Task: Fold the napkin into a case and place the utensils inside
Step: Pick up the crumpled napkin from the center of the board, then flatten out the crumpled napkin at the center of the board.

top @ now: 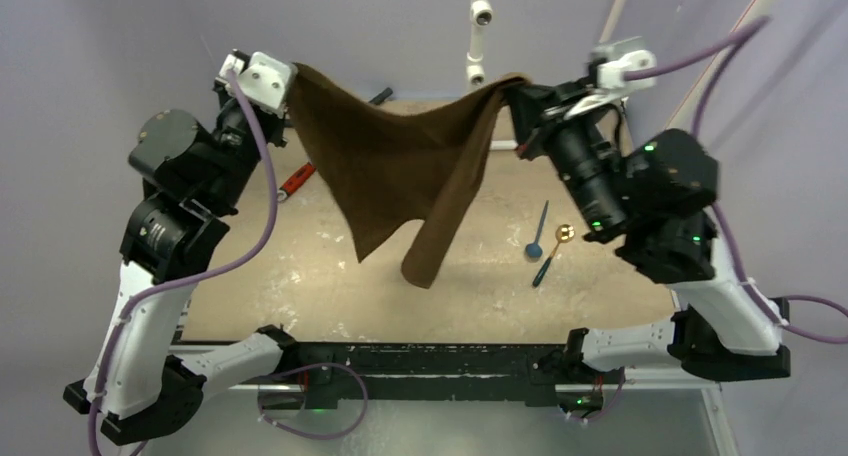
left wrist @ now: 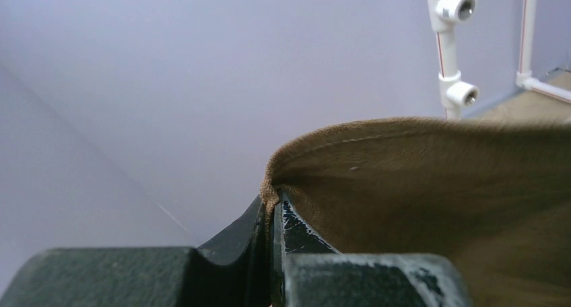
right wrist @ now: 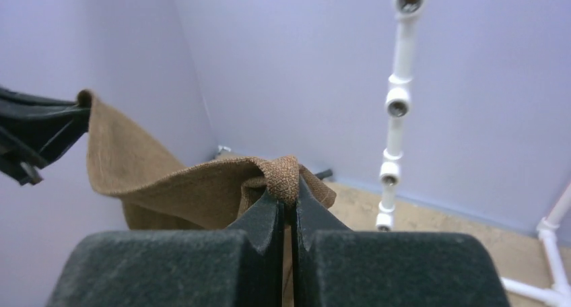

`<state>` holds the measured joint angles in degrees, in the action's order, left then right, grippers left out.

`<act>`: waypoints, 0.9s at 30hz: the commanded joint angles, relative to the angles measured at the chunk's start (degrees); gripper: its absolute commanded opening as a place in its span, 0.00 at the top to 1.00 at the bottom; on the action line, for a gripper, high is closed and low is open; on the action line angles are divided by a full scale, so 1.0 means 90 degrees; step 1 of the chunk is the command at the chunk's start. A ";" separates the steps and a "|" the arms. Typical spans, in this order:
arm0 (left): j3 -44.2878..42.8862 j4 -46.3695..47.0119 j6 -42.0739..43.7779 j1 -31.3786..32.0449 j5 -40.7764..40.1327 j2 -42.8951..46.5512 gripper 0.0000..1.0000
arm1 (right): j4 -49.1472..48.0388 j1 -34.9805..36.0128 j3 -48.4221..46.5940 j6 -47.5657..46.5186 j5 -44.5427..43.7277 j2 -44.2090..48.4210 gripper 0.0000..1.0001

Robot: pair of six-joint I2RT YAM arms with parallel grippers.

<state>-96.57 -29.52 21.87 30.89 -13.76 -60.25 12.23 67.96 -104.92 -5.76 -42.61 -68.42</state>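
Found the napkin (top: 400, 176) off the desk (top: 300, 296) altogether, strung in the air by two upper corners, sagging across the middle and trailing two loose lower corners toward the sandy surface; whether touching it, impossible to tell from above. Opened out as a single hanging sheet: no crease set, no pocket formed, nothing resembling a case. Pinched at one corner by the left gripper (top: 285, 79), shut tight on the hemmed edge with no gap visible between the tips in the left wrist view. Pinched at the other corner by the right gripper (top: 512, 91), likewise clamped, with a small bunch of fabric squeezed up between its tips. Left lying on the desk further right, well apart from the cloth: the utensils (top: 546, 244), namely a spoon with a blue bowl (top: 539, 228) and, just beside it, a gold-bowled spoon (top: 553, 254) on a dark handle, neither held nor touched by anything. Judged, then, as early in the job, with the cloth up and spread, probably for laying flat; all of the folding yet to do, and after that the picking up of both pieces and sliding them inside. Further out, a red-handled wrench (top: 297, 179) on the desk's left side, partly hidden behind the hanging cloth, and white pipe fittings (top: 478, 26) against the back wall, with no apparent part in any of this.
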 commanded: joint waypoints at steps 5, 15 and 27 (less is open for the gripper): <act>-0.1015 -0.0043 0.0914 -0.0005 0.0055 0.0279 1.00 | 0.1513 -0.0010 -0.0883 -0.0165 -0.0007 0.0470 1.00; -0.1394 -0.1483 0.1048 -0.0014 0.1456 0.0735 1.00 | 0.3268 -0.0009 -0.0809 0.1174 0.1262 0.0811 1.00; -0.0733 -0.1989 0.1438 -0.0016 0.0685 0.1211 1.00 | 0.3047 -0.0011 0.0456 0.1845 0.1215 0.1758 1.00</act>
<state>-106.32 -46.61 31.07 30.94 -2.13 -50.54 41.65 67.99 -103.20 9.13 -29.15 -54.28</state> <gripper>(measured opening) 0.012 0.013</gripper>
